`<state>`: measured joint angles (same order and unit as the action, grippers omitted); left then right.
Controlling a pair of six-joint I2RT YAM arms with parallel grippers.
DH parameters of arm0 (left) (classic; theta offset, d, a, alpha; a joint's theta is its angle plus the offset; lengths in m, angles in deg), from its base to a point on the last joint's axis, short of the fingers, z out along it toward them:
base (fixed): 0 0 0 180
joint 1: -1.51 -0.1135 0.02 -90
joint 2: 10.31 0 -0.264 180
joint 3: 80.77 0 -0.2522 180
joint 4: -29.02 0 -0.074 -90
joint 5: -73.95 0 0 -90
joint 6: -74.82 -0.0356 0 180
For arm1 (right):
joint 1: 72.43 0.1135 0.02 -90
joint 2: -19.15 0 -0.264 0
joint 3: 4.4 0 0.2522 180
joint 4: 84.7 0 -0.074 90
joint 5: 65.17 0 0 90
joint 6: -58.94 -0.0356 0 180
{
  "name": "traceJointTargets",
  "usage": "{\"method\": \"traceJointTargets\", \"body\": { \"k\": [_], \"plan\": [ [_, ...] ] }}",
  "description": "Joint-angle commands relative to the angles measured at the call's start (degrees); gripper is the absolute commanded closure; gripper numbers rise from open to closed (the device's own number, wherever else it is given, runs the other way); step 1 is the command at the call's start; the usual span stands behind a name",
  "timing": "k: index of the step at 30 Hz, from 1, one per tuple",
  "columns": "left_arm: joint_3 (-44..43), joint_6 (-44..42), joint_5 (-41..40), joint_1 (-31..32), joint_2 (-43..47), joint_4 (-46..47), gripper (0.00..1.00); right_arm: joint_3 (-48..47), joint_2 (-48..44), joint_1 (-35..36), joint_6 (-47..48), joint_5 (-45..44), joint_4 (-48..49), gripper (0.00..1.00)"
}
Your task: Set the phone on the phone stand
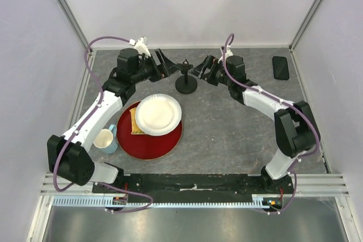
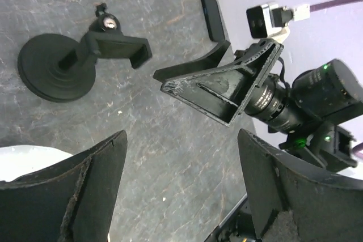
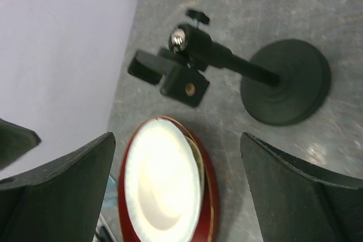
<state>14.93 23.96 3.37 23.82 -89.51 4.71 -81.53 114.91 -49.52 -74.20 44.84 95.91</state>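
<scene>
On the grey worktop (image 1: 227, 134), nearer than the phone stand (image 1: 186, 80) and to its left, a pale blue cup (image 1: 105, 139) sits just beside a red plate (image 1: 148, 143). A white plate (image 1: 158, 114) rests on the red one and partly covers a yellowish item (image 1: 134, 122). The stand is upright on its round base, flanked by both arms. The left claw (image 1: 166, 63) hovers just left of the stand, jaws spread wide and gripping nothing. The right claw (image 1: 205, 71) hovers just to the stand's right, equally wide open and empty. The phone (image 1: 280, 67) lies flat on the worktop, well apart to the stand's right and slightly farther back.
</scene>
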Motion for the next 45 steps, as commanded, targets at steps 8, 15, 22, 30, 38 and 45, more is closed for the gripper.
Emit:
{"method": "traceJointTargets", "body": {
  "k": [8,15,22,30,38,45],
  "plan": [
    [7.62,8.5,13.18,-9.47,0.71,14.41,0.15,-4.83,12.16,-0.15,-24.1,-0.75,23.06,0.15],
    [10.69,11.92,15.38,-12.19,3.52,18.01,0.17,-4.22,12.96,0.02,-26.83,-3.83,24.3,0.28],
    [12.53,16.32,18.55,-15.36,2.38,22.4,0.24,-3.16,12.69,0.46,-28.41,-4.36,26.14,0.42],
    [13.06,17.12,20.48,-15.89,2.38,24.26,0.24,-1.05,11.46,0.9,-29.9,-4.63,27.37,0.38],
    [12.01,17.46,22.85,-16.15,-0.86,24.26,0.26,0.09,10.67,1.25,-30.25,-4.72,29.05,0.59],
    [10.69,17.55,25.22,-16.15,-4.37,23.91,0.27,2.64,7.33,0.82,-29.29,-3.84,27.73,0.89]
  ]
}}
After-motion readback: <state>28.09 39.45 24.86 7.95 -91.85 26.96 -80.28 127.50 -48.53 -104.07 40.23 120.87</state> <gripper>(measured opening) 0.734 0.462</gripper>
